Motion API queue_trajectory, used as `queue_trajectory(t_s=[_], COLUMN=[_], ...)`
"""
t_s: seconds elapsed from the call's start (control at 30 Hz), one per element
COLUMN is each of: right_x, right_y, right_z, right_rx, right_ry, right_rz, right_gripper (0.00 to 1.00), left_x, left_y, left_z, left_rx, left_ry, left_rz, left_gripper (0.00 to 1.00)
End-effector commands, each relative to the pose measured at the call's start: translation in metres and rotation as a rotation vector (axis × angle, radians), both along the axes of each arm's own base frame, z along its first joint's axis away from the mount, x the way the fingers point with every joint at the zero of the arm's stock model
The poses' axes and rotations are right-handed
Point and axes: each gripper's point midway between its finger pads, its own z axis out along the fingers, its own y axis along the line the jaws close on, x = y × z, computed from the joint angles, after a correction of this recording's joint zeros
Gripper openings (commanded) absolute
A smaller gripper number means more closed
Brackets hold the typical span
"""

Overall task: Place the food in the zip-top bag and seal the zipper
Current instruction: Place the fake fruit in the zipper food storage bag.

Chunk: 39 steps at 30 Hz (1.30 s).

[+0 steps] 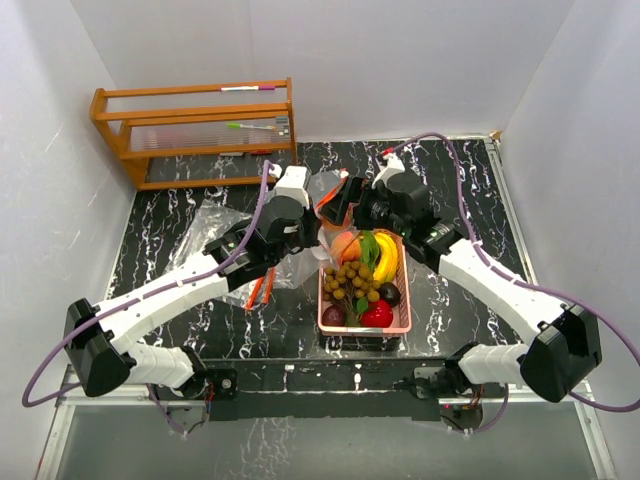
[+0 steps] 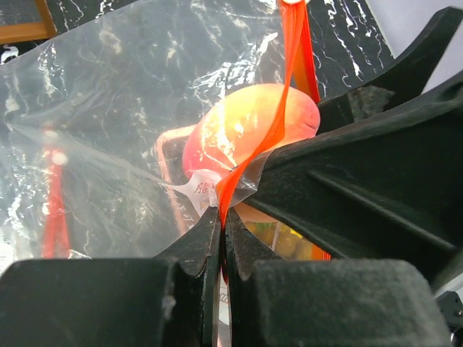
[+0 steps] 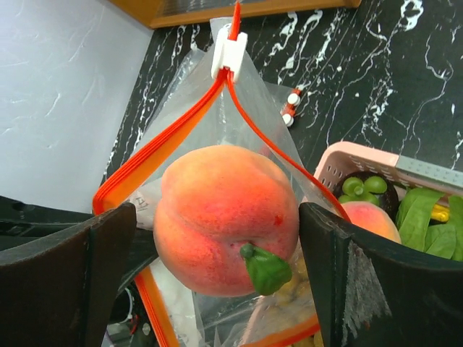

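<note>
Reaching inward from both sides, over far end of pink basket (image 1: 322, 305).
Pinches zip-top bag (image 2: 108, 108) rim in closed left gripper (image 2: 221, 217); spreads right gripper (image 3: 217, 238) wide around peach (image 3: 224, 195) at bag's mouth.

Bright, even overhead light; soft shadows on the worktop (image 1: 150, 225). Glare streaks the clear bag (image 2: 108, 108); the near fingers (image 2: 188, 278) look blurred.

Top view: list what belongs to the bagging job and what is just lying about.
Job: zip-top bag, peach by its mouth, left tool pinching the bag's edge.
Lying about: wooden rack, markers on it, pink basket holding the remaining fruit.
</note>
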Motion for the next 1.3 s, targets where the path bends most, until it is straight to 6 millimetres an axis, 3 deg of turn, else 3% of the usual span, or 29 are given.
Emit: queue_trajectory(t_s=[0.0,0.13,0.23,0.37,0.6,0.77,0.83,1.07,1.27], right_x=[0.000,-0.001,-0.006,0.002,0.005,0.001,0.000,-0.016,-0.026], right_y=[0.012,0.014,0.018,0.008,-0.008,-0.004,-0.001,-0.002,-0.027], right_z=[0.048,0.026,0.024,0.018,0.000,-0.005,0.002,0.055,0.090], right_rx=[0.032,-0.008,0.007,-0.155,-0.264,-0.260,-0.232,-0.141,-0.144], right_ry=[-0.122,-0.076,-0.076,-0.056,-0.011,0.003,-0.025,-0.152,-0.244], right_rz=[0.055,0.074,0.102,0.006,-0.048,-0.020,-0.009,0.042,-0.021], right_gripper=[0.98,0.98,0.98,0.98,0.98,0.98,0.98,0.98,0.98], left_x=[-0.001,0.000,0.000,0.003,0.009,0.014,0.016,0.026,0.049], left_y=[0.008,0.009,0.009,0.015,0.027,0.030,0.030,0.046,0.085], left_z=[0.005,0.004,0.003,-0.004,-0.008,-0.015,-0.015,-0.026,-0.041], left_rx=[-0.015,-0.019,-0.020,-0.005,0.025,0.050,0.047,0.089,0.154], left_ry=[-0.015,-0.015,-0.014,-0.012,-0.023,-0.022,-0.023,-0.015,0.023], left_rz=[0.017,0.023,0.022,0.042,0.070,0.077,0.079,0.122,0.238], left_gripper=[0.00,0.00,0.00,0.00,0.00,0.00,0.00,0.00,0.00])
